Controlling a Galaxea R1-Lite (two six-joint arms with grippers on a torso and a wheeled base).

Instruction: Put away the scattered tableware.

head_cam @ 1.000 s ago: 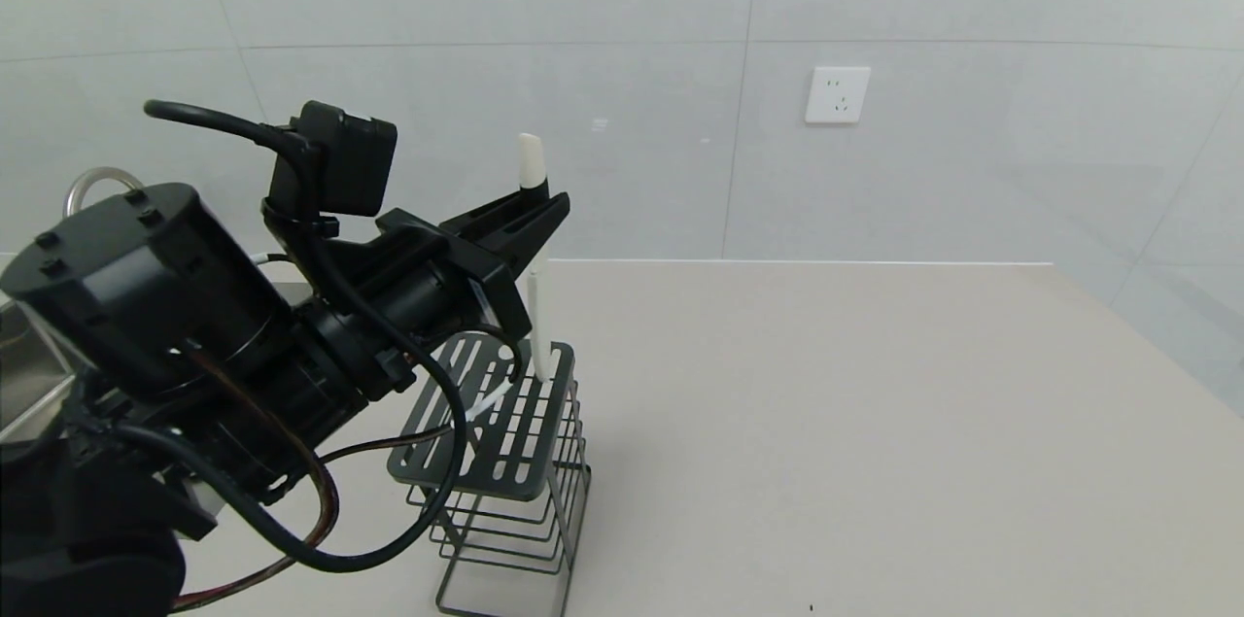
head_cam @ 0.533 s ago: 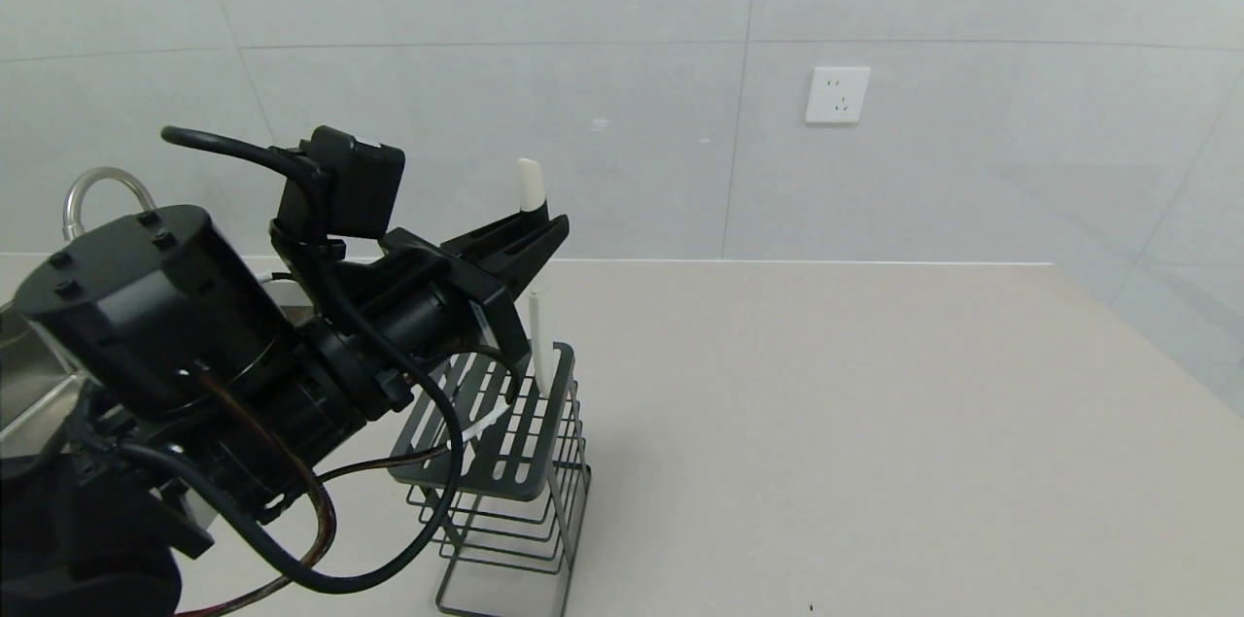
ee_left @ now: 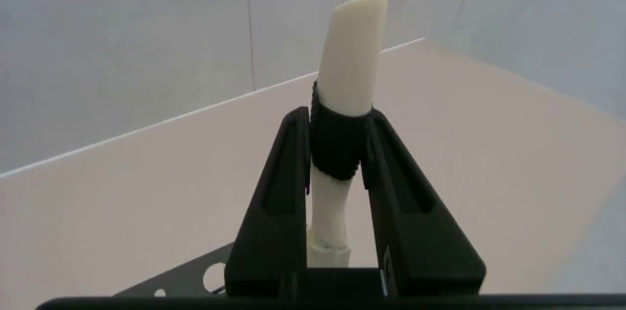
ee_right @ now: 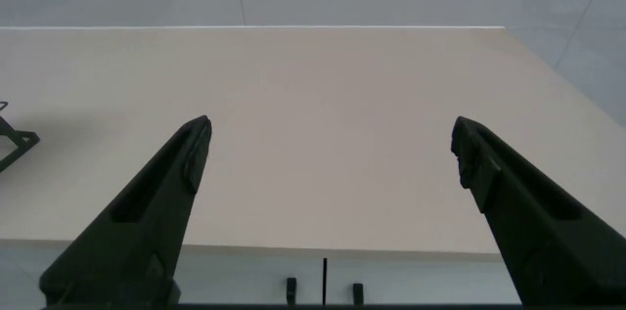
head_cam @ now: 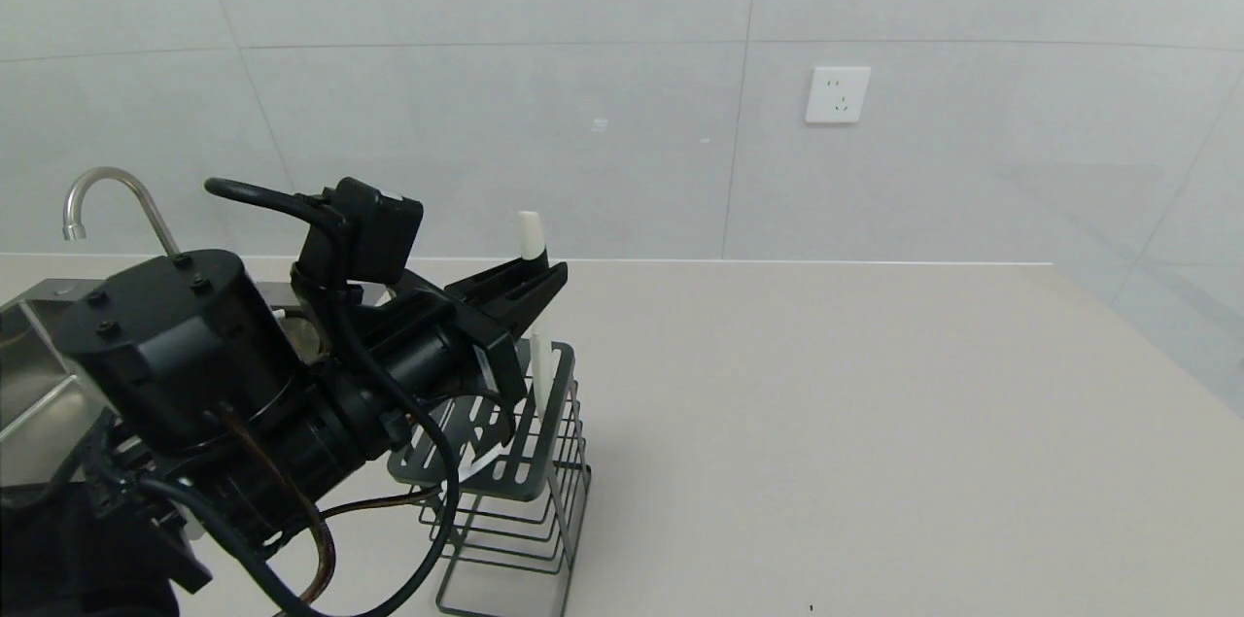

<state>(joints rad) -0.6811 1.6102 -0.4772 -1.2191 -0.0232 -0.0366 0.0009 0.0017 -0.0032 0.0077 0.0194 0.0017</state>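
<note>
A cream-white utensil [head_cam: 529, 234] stands upright, and my left gripper [head_cam: 542, 273] is shut on its handle just below the top end. The utensil's lower part [head_cam: 540, 359] reaches down into a slot at the far corner of the dark wire rack [head_cam: 505, 476]. In the left wrist view, the utensil [ee_left: 350, 46] sticks up between the black fingers of the left gripper [ee_left: 342, 129]. A corner of the rack's slotted top [ee_left: 186, 286] shows below it. My right gripper [ee_right: 330, 136] hangs open above bare counter with nothing between its fingers.
A curved metal faucet [head_cam: 107, 194] and a steel sink [head_cam: 29, 374] sit at the left behind the arm. The beige counter [head_cam: 875, 403] stretches wide to the right of the rack. A wall socket [head_cam: 837, 94] is on the tiled wall. The rack's edge [ee_right: 15, 144] shows in the right wrist view.
My left arm has come down with the utensil, whose top sits lower and whose lower end is deeper in the rack. The faucet behind the arm has come into view.
</note>
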